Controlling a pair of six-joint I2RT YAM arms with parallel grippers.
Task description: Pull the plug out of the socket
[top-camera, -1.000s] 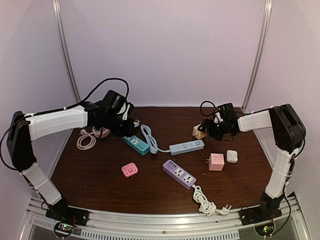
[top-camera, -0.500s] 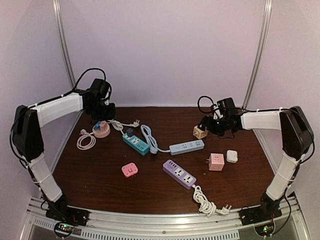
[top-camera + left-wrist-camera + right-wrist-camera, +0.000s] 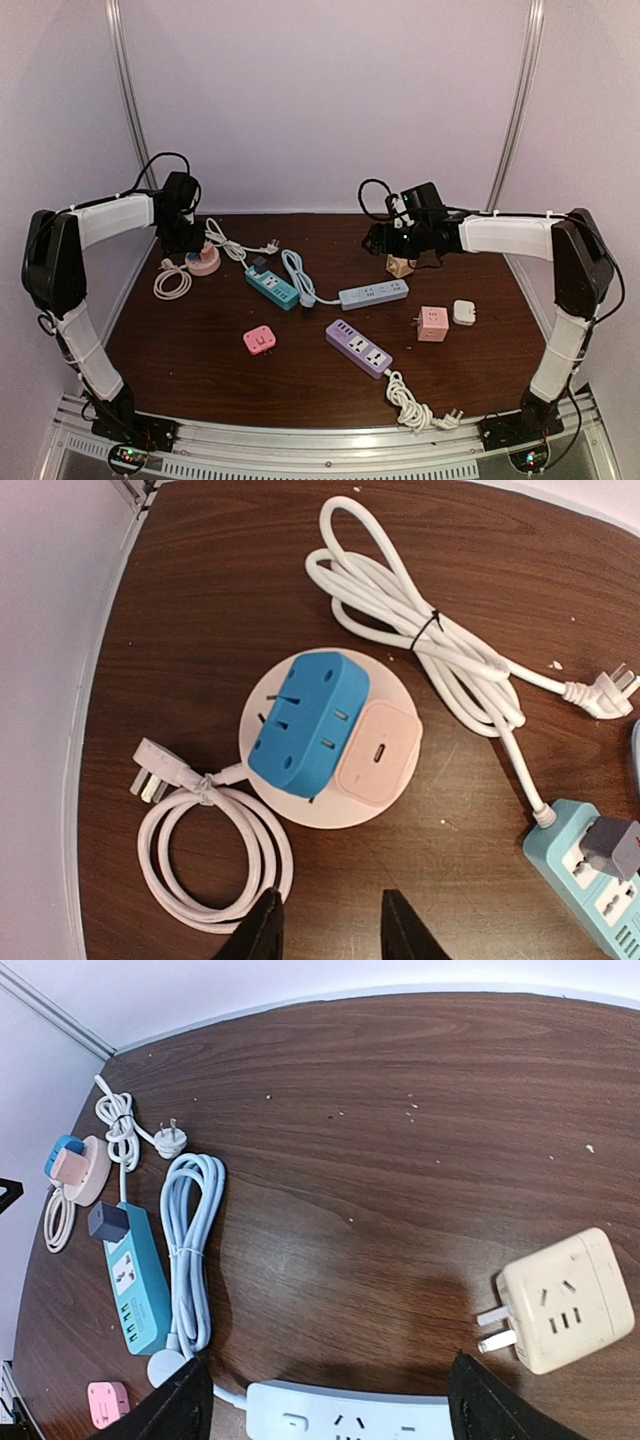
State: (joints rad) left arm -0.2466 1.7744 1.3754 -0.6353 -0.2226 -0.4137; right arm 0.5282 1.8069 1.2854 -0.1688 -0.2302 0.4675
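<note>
A round pink socket (image 3: 300, 805) lies at the far left of the table (image 3: 204, 264), with a blue adapter (image 3: 305, 720) and a pink charger (image 3: 378, 752) plugged into its top. My left gripper (image 3: 330, 935) hovers just on the near side of it, open and empty; it also shows in the top view (image 3: 185, 238). A teal power strip (image 3: 272, 289) carries a dark grey plug (image 3: 610, 845) at its far end. My right gripper (image 3: 335, 1410) is wide open and empty above the pale blue strip (image 3: 350, 1415), left of a beige cube adapter (image 3: 570, 1300).
The pink socket's coiled cable (image 3: 210, 850) lies left of my left fingers. A bundled white cable (image 3: 420, 640) and a pale blue cable bundle (image 3: 185, 1250) lie mid-table. A purple strip (image 3: 358, 348), pink cube (image 3: 432, 323), small pink adapter (image 3: 260, 340) and white charger (image 3: 464, 312) lie nearer.
My left arm swung left and back, from over the teal strip to over the round pink socket. My right arm moved left, away from the beige cube. Nothing was taken hold of.
</note>
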